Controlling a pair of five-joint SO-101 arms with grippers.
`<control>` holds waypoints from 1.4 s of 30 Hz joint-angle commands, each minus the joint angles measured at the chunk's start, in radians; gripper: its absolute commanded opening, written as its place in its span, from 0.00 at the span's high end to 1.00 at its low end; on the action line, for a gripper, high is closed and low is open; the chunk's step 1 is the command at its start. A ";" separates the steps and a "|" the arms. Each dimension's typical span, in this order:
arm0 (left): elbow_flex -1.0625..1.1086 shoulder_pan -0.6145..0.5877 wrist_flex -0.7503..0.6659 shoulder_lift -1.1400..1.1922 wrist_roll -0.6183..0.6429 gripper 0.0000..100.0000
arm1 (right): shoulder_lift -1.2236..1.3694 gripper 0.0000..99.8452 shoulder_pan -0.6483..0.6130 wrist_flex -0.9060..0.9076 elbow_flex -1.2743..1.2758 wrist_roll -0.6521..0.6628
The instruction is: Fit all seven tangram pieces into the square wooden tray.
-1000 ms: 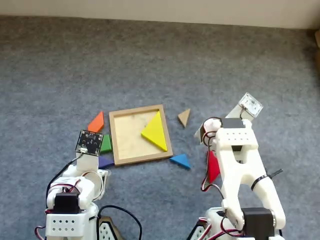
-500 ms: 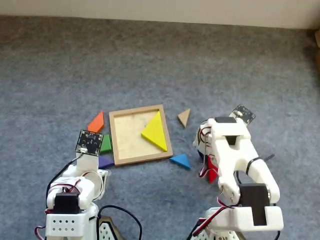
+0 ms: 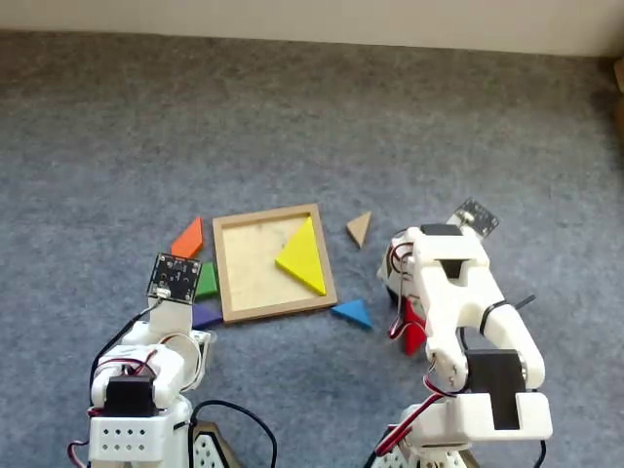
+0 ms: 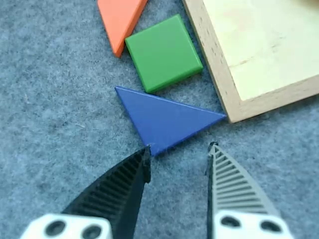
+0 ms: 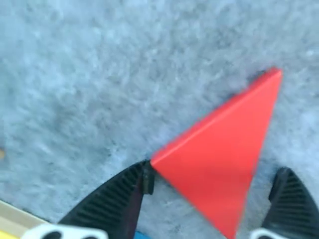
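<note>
Right gripper [image 5: 214, 174], released, straddles the red triangle [image 5: 224, 149]. Lower squarely and clench across opposite edges without tipping it. Left gripper [image 4: 179, 149]: released.

The grey carpet [image 3: 292, 117] under me is looking like fuzzy, matt cloth. The tray [image 4: 212, 55] is showing pale bare wood with faint grain, while the blue triangle [image 4: 167, 119], green square [image 4: 163, 52] and red triangle [image 5: 224, 164] are wearing smooth, softly shining paint. My left fingers [image 4: 124, 186] are looking like ribbed matt black plastic.

White plastic arms [image 3: 458, 292] carry black motors [image 3: 492, 385], red-and-black cables [image 3: 125, 367], and ribbed dark claw fingers [image 4: 119, 189].
</note>
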 commanded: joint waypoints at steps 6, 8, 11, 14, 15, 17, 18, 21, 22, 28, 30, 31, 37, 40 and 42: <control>0.021 -0.012 0.003 -0.042 0.011 0.81 | -0.005 0.64 0.018 -0.053 -0.059 -0.012; 0.021 -0.012 0.003 -0.042 0.011 0.81 | -0.005 0.64 0.019 -0.053 -0.059 -0.012; 0.021 -0.012 0.003 -0.042 0.011 0.81 | -0.005 0.64 0.022 -0.053 -0.058 -0.012; 0.021 -0.012 0.003 -0.042 0.011 0.81 | -0.005 0.64 0.053 -0.053 -0.053 -0.012; 0.021 -0.012 0.003 -0.042 0.011 0.81 | -0.005 0.64 0.062 -0.053 -0.058 -0.012; 0.021 -0.012 0.003 -0.042 0.011 0.81 | -0.005 0.64 0.067 -0.053 -0.059 -0.012; 0.021 -0.012 0.003 -0.042 0.011 0.81 | -0.005 0.64 0.067 -0.053 -0.059 -0.014; 0.021 -0.012 0.003 -0.042 0.011 0.81 | -0.005 0.64 0.064 -0.053 -0.058 -0.014; 0.021 -0.012 0.003 -0.042 0.011 0.81 | -0.005 0.64 0.064 -0.053 -0.053 -0.014; 0.021 -0.012 0.003 -0.042 0.011 0.81 | -0.005 0.64 0.064 -0.051 -0.051 -0.014; 0.021 -0.012 0.003 -0.042 0.011 0.81 | -0.005 0.64 0.064 -0.051 -0.050 -0.014; 0.021 -0.012 0.003 -0.042 0.011 0.81 | -0.005 0.64 0.064 -0.050 -0.050 -0.014; 0.021 -0.012 0.003 -0.042 0.011 0.81 | -0.005 0.79 0.064 -0.050 -0.050 -0.014; 0.021 -0.012 0.003 -0.042 0.011 0.81 | -0.008 0.82 0.064 -0.050 -0.050 -0.014; 0.021 -0.012 0.003 -0.042 0.011 0.81 | -0.013 0.82 0.065 -0.047 -0.050 -0.012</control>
